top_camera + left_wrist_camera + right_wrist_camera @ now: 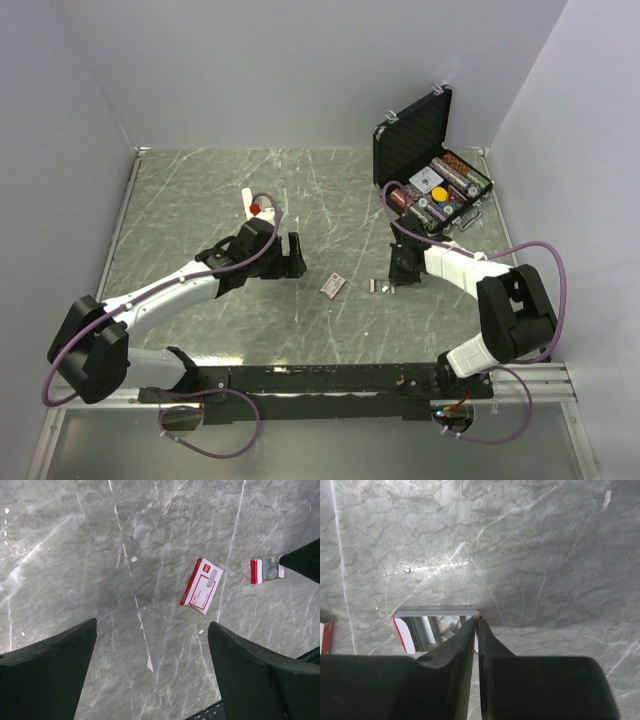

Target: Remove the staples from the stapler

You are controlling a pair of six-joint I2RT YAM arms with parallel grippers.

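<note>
A small red-and-white stapler [435,613] with a shiny metal inside lies on the grey marble table [200,200]. It shows in the top view [380,287] and in the left wrist view [267,570]. My right gripper [476,621] is shut on its red right edge, also seen from above [400,277]. I cannot make out loose grey staples. The pink-and-white flat box [201,586] lies left of the stapler [333,286]. My left gripper [152,625] is open and empty, hovering left of the box [293,255].
An open black case [430,170] holding poker chips and small items stands at the back right, close behind my right arm. A white object with a red knob [252,205] lies behind my left gripper. Walls enclose the table on the left, back and right.
</note>
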